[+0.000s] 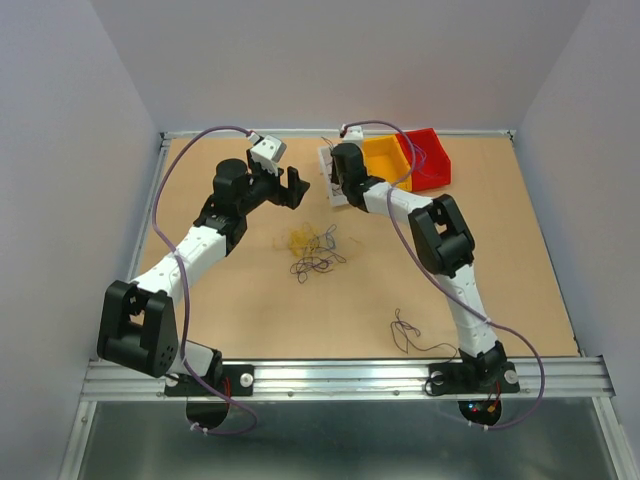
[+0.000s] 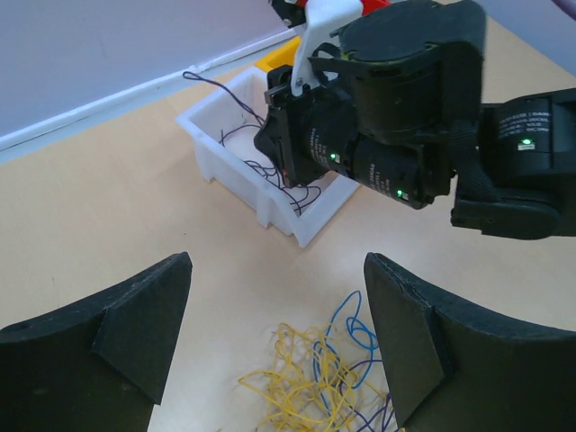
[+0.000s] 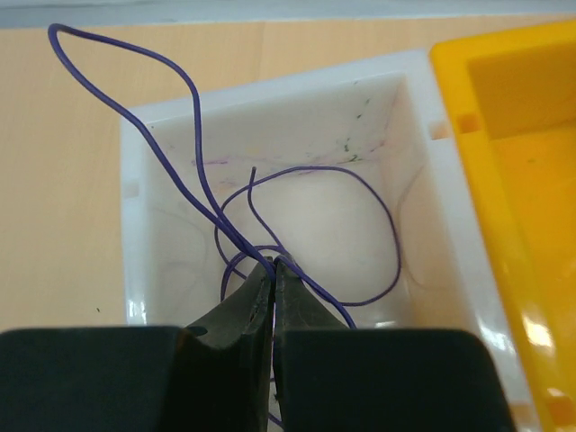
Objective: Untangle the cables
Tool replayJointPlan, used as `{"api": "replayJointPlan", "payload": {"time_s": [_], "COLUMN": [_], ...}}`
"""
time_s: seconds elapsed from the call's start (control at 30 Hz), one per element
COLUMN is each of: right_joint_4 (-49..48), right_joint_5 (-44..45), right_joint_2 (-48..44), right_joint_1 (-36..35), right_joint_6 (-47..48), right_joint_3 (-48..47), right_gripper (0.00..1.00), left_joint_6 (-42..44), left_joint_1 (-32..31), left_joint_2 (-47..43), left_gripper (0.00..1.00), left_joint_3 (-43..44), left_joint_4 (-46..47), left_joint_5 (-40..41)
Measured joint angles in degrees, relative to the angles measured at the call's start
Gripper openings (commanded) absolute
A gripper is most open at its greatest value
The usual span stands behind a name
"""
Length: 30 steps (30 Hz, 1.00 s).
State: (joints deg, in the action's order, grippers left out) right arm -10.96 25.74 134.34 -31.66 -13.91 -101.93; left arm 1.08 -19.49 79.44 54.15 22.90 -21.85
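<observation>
Your right gripper [image 3: 273, 270] has its jaws pressed together on a purple wire [image 3: 195, 126], pinching it right at the fingertips. It sits over the white bin [image 3: 306, 126]. From the pinch, the wire loops around inside the bin, and one long end arches up and out past the bin's far left corner. Just to the right of the white bin is the yellow bin [image 3: 513, 180], their walls side by side. The red bin [image 1: 428, 158] is beyond that, at the far edge of the table [image 1: 500, 250].

Your left gripper [image 2: 279, 279] has its jaws spread wide with nothing between them. It hangs above the table and faces the white bin and your right gripper, a little apart from both.

The clump of cables [image 1: 315, 250] lies on the table near the middle, nearer to you than both grippers and between the two arms. It is a tangle of yellow, blue and dark strands. In the left wrist view the yellow and blue curls lie just below the open fingers, and nothing touches them.

A loose dark strand [image 1: 410, 335] lies by itself on the table, well apart from the clump and near the base of your right arm.
</observation>
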Motion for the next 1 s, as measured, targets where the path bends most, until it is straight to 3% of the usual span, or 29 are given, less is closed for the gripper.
{"api": "replayJointPlan", "payload": {"time_s": [0.2,0.47,0.57,0.63,0.9,0.97,1.0], "right_joint_4": [9.16,11.06,11.43,12.00,15.52,15.85,16.20], "right_joint_5": [-9.73,-13.35,-13.97,-14.23,-14.32,-14.16,-14.12], "right_joint_2": [5.53,5.42,5.27,5.01,3.32,2.84,2.38], "right_joint_1": [3.67,6.19,6.08,6.08,5.20,4.70,4.33], "right_joint_6": [-6.95,-9.53,-9.55,-9.51,-7.45,-7.02,-6.84], "right_joint_3": [-6.01,-5.95,-5.95,-5.90,-5.90,-5.90,-5.90], "right_gripper": [0.00,0.01,0.08,0.18,0.23,0.27,0.35], "left_joint_6": [0.02,0.02,0.02,0.02,0.15,0.22,0.26], "left_joint_1": [0.00,0.00,0.00,0.00,0.00,0.00,0.00], "left_joint_2": [0.02,0.00,0.00,0.00,0.00,0.00,0.02], "left_gripper": [0.89,0.89,0.89,0.89,0.89,0.89,0.89], "left_joint_3": [0.00,0.00,0.00,0.00,0.00,0.00,0.00], "left_joint_4": [0.00,0.00,0.00,0.00,-0.02,0.00,-0.02], "left_joint_5": [0.04,-0.22,-0.26,-0.26,-0.24,-0.24,-0.24]}}
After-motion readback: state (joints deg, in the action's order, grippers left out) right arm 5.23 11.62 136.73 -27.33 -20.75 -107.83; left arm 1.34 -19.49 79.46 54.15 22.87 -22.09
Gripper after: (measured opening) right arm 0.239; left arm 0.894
